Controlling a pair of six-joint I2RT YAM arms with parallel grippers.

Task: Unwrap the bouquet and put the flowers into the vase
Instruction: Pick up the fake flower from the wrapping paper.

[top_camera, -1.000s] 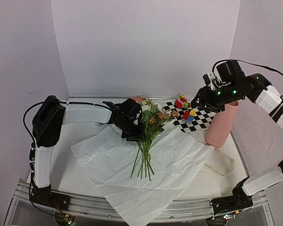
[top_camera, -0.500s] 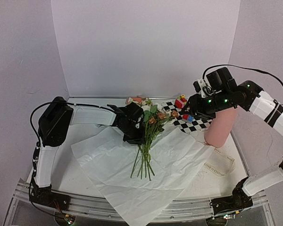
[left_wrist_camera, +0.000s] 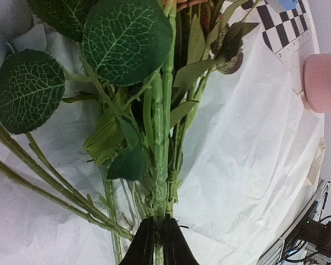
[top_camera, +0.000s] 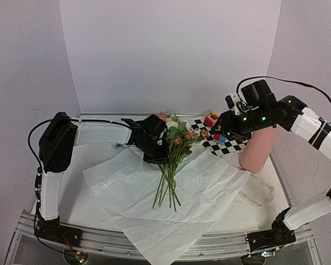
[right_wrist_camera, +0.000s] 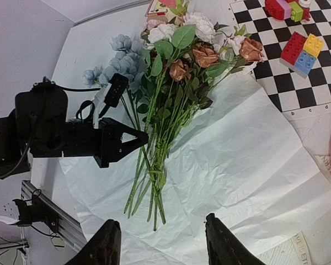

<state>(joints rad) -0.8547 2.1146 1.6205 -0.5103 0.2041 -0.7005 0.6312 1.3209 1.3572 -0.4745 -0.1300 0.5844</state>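
Note:
The bouquet lies unwrapped: the flowers [top_camera: 176,144] rest on the spread, creased white paper sheet [top_camera: 154,204], blooms toward the back wall and stems toward me. My left gripper [top_camera: 161,156] comes in from the left and is shut on a green stem [left_wrist_camera: 161,165] in the middle of the bunch. From the right wrist view, the flowers [right_wrist_camera: 182,61] and the left gripper [right_wrist_camera: 143,136] at the stems show clearly. My right gripper [right_wrist_camera: 165,245] hangs open and empty, high above the paper [right_wrist_camera: 243,165]. The pink vase [top_camera: 259,149] stands upright at the right, partly hidden behind the right arm.
A black-and-white checkered board [top_camera: 234,142] lies behind the paper with small colourful toy blocks [top_camera: 212,119] on it. A printed sheet [top_camera: 256,196] lies at the front right near the vase. Walls close off the back and both sides.
My left gripper has closed onto a stem in the bunch. The right arm swung left from above the vase to over the checkered board, then held nearly still.

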